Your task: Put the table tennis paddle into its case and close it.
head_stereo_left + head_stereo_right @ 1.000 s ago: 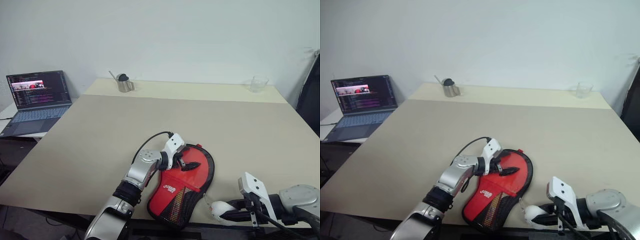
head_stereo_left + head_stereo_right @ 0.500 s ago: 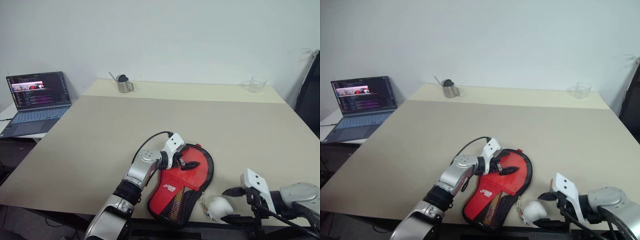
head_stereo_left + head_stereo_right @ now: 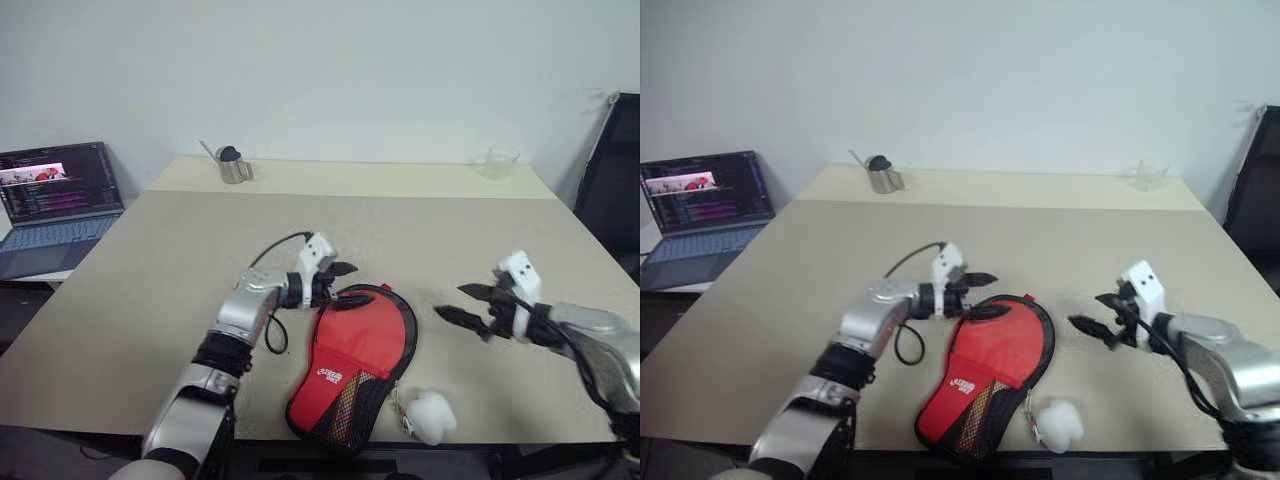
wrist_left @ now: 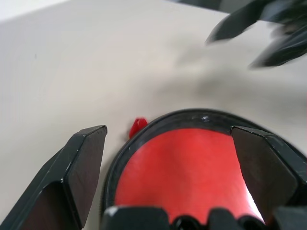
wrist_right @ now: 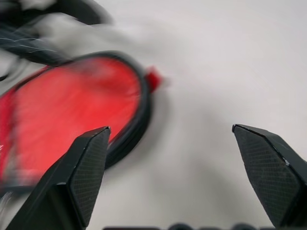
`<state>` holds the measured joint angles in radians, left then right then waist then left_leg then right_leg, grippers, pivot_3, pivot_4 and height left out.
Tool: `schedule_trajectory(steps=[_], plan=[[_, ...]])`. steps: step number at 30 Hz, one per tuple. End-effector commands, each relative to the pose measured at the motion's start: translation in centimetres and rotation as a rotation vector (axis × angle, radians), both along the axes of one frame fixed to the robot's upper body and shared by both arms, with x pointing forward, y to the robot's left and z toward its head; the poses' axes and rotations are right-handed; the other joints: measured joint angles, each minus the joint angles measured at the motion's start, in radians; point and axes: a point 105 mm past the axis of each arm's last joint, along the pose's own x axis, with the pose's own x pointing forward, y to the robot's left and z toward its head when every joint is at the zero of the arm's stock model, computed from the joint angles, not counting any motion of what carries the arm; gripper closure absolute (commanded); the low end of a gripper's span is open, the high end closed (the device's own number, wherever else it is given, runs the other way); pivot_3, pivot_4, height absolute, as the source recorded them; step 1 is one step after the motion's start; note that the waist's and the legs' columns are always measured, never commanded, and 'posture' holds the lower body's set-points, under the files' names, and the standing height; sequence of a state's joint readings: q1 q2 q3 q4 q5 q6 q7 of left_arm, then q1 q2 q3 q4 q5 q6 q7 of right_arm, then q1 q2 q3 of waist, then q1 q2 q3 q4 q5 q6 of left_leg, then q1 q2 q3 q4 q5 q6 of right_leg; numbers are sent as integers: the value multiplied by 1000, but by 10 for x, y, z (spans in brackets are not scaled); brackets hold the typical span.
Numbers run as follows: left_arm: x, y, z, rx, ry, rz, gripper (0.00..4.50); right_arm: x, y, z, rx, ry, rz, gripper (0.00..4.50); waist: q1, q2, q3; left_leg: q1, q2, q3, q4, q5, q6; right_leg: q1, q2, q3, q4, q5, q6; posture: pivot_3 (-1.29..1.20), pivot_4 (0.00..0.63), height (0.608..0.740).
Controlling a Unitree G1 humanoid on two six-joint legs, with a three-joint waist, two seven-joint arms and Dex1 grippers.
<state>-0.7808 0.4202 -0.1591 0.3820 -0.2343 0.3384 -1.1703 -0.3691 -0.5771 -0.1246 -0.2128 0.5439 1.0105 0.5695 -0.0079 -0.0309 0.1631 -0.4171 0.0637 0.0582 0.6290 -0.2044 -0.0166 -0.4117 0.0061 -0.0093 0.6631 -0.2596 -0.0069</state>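
The case lies flat near the table's front edge, black-rimmed, with a mesh lower end. The table tennis paddle lies inside it, its red face showing through the round end. My left gripper hovers open just over the case's far left rim, nothing between its fingers; in its wrist view its own fingers straddle the round end and a small red zip tab. My right gripper stands open and empty above the table, right of the case and pointing toward it. In the right wrist view the red tab sits at the case's rim.
A white rounded lump with a small tag lies at the front edge, right of the case's handle end. At the table's far side stand a metal cup and a clear glass. A laptop sits left; a black chair right.
The camera view has shifted. My right gripper opened, let go of the white lump at the front edge and swung forward beside the case. My left gripper lifted off the case toward its far rim.
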Motion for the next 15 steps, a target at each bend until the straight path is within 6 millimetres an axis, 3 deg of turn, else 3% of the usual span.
schedule_trajectory(steps=[1,6,9,12,15], plan=[[-15,19,26,13,-52,-89,0,-1,17,-2,28,74,-11,26,0,1,1,0,0,0,0,0,0,0,0,0,1,-1,0,0,150,740],[-26,43,23,66,-28,-92,0,-2,29,-13,3,129,-42,26,4,2,1,0,0,0,0,0,0,-1,-1,-1,1,-1,0,0,150,740],[-27,47,17,89,-16,-74,0,-2,31,-19,0,157,-50,26,6,2,1,-1,0,0,1,0,0,-1,-1,-1,1,-1,0,0,150,740],[-27,44,12,102,-17,-65,0,-3,33,-24,-3,175,-54,555,6,2,1,-1,0,0,1,0,0,-1,-1,-1,1,-1,0,0,150,740],[-25,39,14,89,-24,-55,0,-3,35,-27,-9,180,-48,1580,5,2,1,-1,0,0,1,0,0,-1,-1,0,1,-1,0,0,150,740]])
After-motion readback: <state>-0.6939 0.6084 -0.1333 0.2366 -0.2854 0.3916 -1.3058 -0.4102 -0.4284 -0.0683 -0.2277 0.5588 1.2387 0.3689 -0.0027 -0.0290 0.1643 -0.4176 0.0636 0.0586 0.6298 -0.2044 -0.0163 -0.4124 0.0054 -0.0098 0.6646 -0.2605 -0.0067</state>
